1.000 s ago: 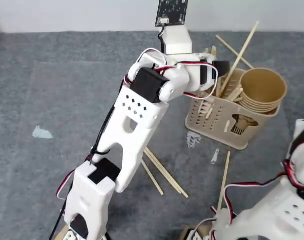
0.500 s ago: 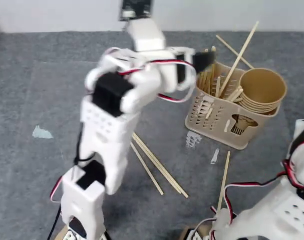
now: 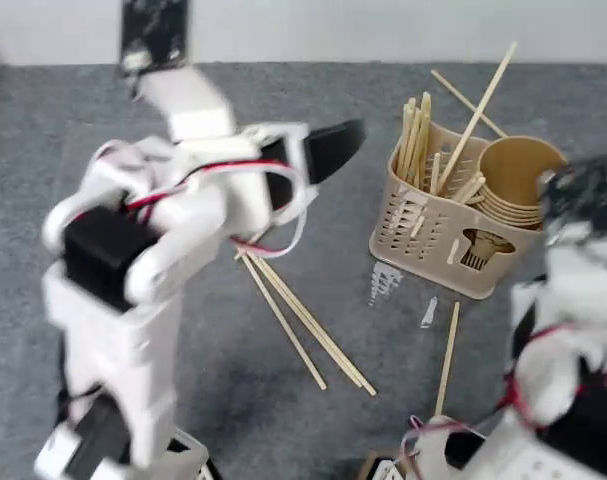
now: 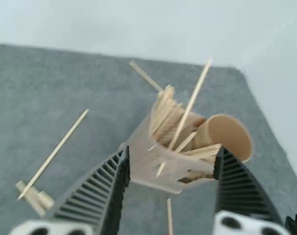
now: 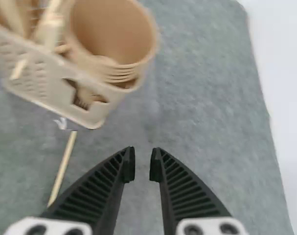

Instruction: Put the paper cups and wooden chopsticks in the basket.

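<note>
Left gripper (image 4: 171, 161): is hanging with its jaws spread wide and holding nothing, framing the basket (image 4: 160, 164) ahead of it.
Left arm (image 3: 153, 260): is rearing high over the grey mat (image 3: 383, 400), elbow bent, its black finger (image 3: 333, 150) pointing toward the basket (image 3: 433, 240) but apart from it.
Right gripper (image 5: 141, 164): is hovering all but closed, a thin gap between its jaws and nothing in them, above bare mat just beside the basket.
Right arm (image 3: 573, 330): is standing raised at the basket's near corner.
Paper cups (image 3: 523, 175): are sitting nested in one stack at the basket's end.
Wooden chopsticks (image 3: 415, 130): are standing bunched in the basket, some leaning out over the rim.
Loose chopsticks (image 3: 303, 320): are lying in a slanted bundle on the mat between the arms.
Single chopstick (image 3: 446, 355): is lying in front of the basket.
</note>
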`<act>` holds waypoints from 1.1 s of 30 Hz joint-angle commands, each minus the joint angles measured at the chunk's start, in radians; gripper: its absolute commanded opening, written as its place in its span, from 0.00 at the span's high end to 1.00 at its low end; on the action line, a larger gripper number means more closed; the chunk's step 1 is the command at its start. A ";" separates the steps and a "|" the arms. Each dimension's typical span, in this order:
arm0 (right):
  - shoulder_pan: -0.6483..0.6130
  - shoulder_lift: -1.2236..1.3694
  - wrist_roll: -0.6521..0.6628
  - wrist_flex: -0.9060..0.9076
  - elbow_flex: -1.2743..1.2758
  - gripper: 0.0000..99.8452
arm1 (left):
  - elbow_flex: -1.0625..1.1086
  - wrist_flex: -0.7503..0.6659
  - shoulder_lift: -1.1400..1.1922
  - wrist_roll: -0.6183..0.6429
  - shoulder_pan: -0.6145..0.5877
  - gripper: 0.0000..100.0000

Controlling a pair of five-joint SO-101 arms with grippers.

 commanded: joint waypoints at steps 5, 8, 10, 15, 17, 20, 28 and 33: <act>-0.186 -0.033 -0.132 -0.059 0.267 0.92 | 0.447 -0.068 -0.385 -0.011 -0.157 0.73; -0.265 -0.027 -0.212 -0.142 0.359 0.92 | 0.659 -0.158 -0.499 -0.011 -0.239 0.73; -0.308 -0.030 -0.253 -0.191 0.404 0.92 | 0.797 -0.219 -0.574 -0.011 -0.290 0.73; -0.361 -0.036 -0.296 -0.242 0.431 0.92 | 1.122 -0.368 -0.760 -0.011 -0.365 0.73; -0.358 -0.036 -0.296 -0.263 0.428 0.92 | 1.244 -0.434 -0.835 -0.011 -0.377 0.73; -0.357 -0.036 -0.296 -0.314 0.428 0.92 | 1.417 -0.531 -0.936 -0.011 -0.379 0.73; -0.340 0.001 -0.400 -0.467 0.350 0.83 | 1.748 -0.710 -1.120 -0.011 -0.373 0.73; -0.335 0.154 -0.457 -0.507 0.150 0.81 | 1.888 -0.778 -1.188 -0.011 -0.373 0.73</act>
